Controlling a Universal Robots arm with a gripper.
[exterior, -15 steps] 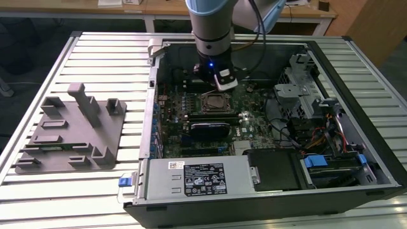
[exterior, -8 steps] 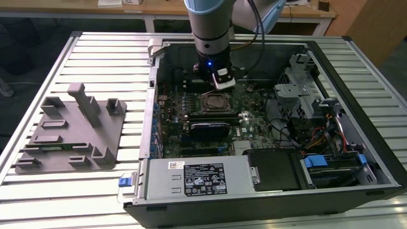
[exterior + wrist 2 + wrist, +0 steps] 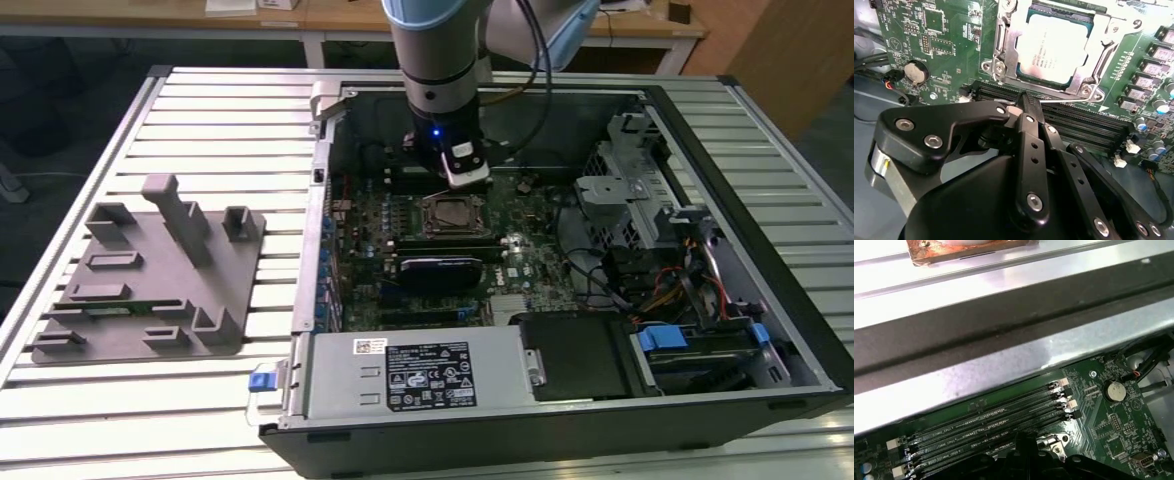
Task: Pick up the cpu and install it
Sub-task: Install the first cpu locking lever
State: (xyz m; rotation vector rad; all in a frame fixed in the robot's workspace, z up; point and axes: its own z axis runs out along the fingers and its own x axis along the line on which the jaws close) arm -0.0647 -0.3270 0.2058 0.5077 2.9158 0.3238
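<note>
- The fingertips (image 3: 1026,102) are seen brought together to a single point in the second wrist view, with nothing visible between them; the gripper (image 3: 1026,107) is thus clenched and empty.
- The gripper's tip is held over the memory slots (image 3: 1079,127), just beside the edge of the socket frame (image 3: 1004,55), without visible contact with either.
- The cpu (image 3: 1059,47) is found already seated in the socket, its silvery top exposed inside the open frame; in the exterior view it appears as a pale square (image 3: 449,212) just below the gripper (image 3: 465,180).
- The step in hand is judged to be the close of the installation: the chip has been placed and let go, and the task looks nearly complete.
- Any further move is judged to call for care that the closed tip is kept off the chip's top and the slot latches (image 3: 1069,402).
- The motherboard (image 3: 534,260) is shown lying flat inside the open computer case (image 3: 747,200), which rests on a slatted table (image 3: 227,120) beside a grey parts fixture (image 3: 147,290).
</note>
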